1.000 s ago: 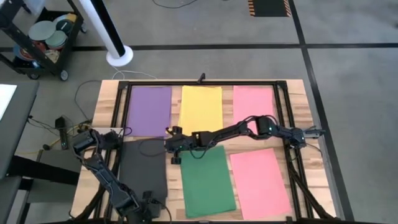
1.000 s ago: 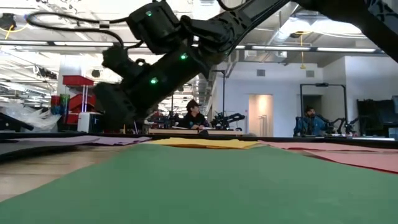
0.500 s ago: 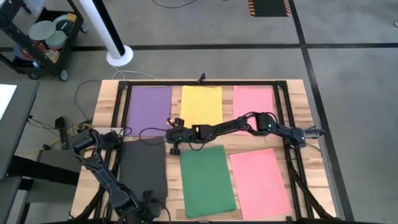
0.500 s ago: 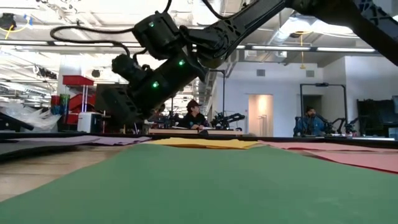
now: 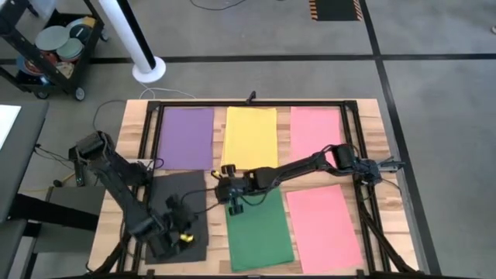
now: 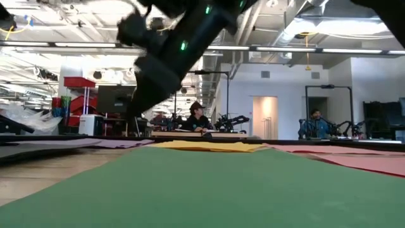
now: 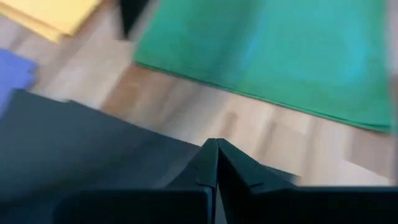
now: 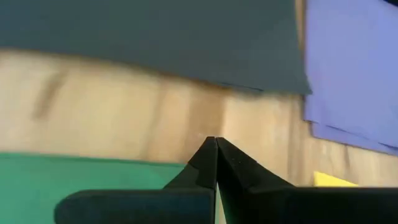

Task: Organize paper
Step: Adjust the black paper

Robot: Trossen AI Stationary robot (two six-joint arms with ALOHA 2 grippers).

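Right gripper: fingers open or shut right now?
Shut. In the right wrist view the right gripper has its two dark fingers pressed together, no gap, nothing between them, over bare wood beside the green rectangular paper sheet.

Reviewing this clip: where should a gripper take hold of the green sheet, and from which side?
Probably at a bare edge or corner. The green sheet lies flat on the table, so only its edges offer a grip. The right gripper hovers, fingers shut, at the corner nearest the black sheet, where a strip of bare wood leaves room to come in.
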